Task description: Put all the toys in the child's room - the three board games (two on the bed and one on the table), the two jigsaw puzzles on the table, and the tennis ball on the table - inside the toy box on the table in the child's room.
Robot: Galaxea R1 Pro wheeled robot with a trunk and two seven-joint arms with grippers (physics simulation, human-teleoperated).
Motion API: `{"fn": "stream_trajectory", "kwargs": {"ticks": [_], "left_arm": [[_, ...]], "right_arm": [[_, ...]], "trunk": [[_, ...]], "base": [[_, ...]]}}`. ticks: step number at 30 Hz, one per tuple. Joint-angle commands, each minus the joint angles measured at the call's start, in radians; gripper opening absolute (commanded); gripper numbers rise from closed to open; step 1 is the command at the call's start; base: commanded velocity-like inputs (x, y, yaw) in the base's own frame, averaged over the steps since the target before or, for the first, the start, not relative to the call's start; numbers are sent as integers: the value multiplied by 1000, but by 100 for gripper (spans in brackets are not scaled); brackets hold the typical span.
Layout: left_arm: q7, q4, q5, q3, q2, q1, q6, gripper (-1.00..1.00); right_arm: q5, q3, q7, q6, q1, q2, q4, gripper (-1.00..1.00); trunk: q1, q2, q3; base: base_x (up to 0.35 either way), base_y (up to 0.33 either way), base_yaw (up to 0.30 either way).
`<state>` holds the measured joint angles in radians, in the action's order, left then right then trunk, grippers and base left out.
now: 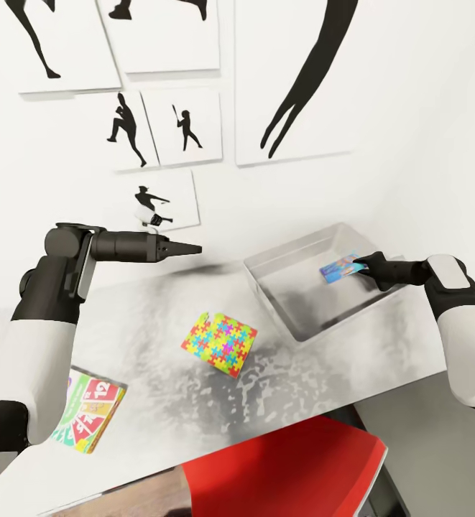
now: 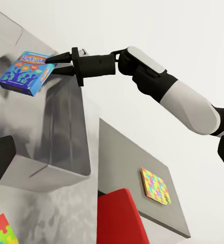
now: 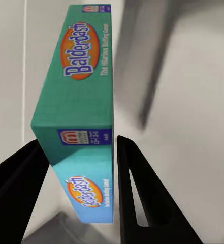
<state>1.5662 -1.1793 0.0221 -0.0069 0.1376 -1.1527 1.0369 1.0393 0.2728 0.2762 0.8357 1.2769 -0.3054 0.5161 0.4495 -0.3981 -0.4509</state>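
Observation:
My right gripper (image 1: pixel 363 266) is shut on the edge of a blue board game (image 1: pixel 340 268), holding it tilted just above the inside of the toy box (image 1: pixel 294 316), a shallow metal tray at the table's back right. In the right wrist view the box (image 3: pixel 84 101) sits between both fingers (image 3: pixel 139 198). One jigsaw puzzle (image 1: pixel 219 343) lies mid-table; another (image 2: pixel 155 186) lies on a farther table section. A white-green-yellow board game (image 1: pixel 86 411) lies at the front left. My left gripper (image 1: pixel 188 250) hovers open and empty above the table's back. The tennis ball and the bed are out of view.
A red chair (image 1: pixel 287 467) stands against the table's front edge (image 1: pixel 266 424). The white wall behind the table carries black silhouette pictures (image 1: pixel 183 128). My left arm (image 1: pixel 65 273) reaches over the table's left side.

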Motion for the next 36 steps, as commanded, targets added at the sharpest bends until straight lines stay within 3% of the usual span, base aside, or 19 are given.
{"fn": "stream_trajectory", "kwargs": {"ticks": [1, 13, 36], "left_arm": [[5, 0, 2, -1, 0, -1, 10, 100], [5, 0, 2, -1, 0, -1, 10, 100], [5, 0, 6, -1, 0, -1, 10, 100]], "right_arm": [[11, 3, 10, 2, 1, 0, 1, -100], [11, 3, 10, 2, 1, 0, 1, -100], [11, 3, 9, 2, 1, 0, 6, -100]], "trunk": [[0, -2, -3], [0, -2, -21], [0, -2, -23]], "base": [[0, 0, 0], [0, 0, 0], [0, 0, 0]]}}
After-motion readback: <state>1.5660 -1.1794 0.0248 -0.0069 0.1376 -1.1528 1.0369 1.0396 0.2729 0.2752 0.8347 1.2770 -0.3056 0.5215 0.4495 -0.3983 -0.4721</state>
